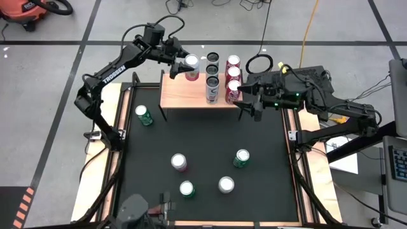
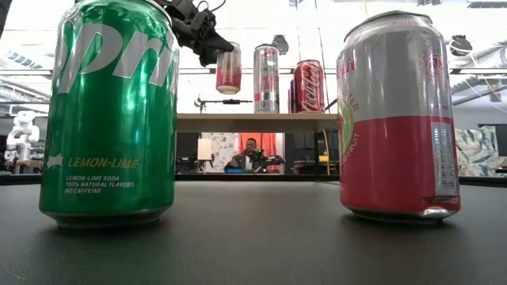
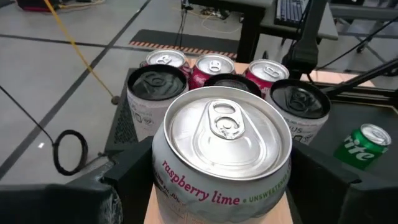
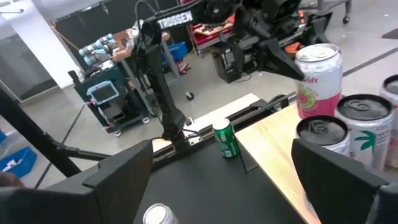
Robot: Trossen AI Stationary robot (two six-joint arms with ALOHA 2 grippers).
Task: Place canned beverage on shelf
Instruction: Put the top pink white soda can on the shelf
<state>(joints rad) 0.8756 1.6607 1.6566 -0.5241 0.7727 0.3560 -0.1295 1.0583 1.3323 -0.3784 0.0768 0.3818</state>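
Note:
The shelf has a light wood top on black legs and stands at the table's far side. Several cans stand on its right half. My left gripper is shut on a silver and pink raspberry-lime can, which is over the shelf's left half. In the low view this can hangs above the shelf top. My right gripper stands open at the shelf's right end with nothing between its fingers. My left gripper pinches the can's side wall between its two fingers, one on each side, below the rim. The fingers come from the table's far left, slanting a little downward. The can is nearly upright, top up, lifted clear of the shelf top.
Loose cans stand on the black table: green ones, a pink one and a silver one. The near green can and a pink-grey can fill the low view. A person sits beyond the table.

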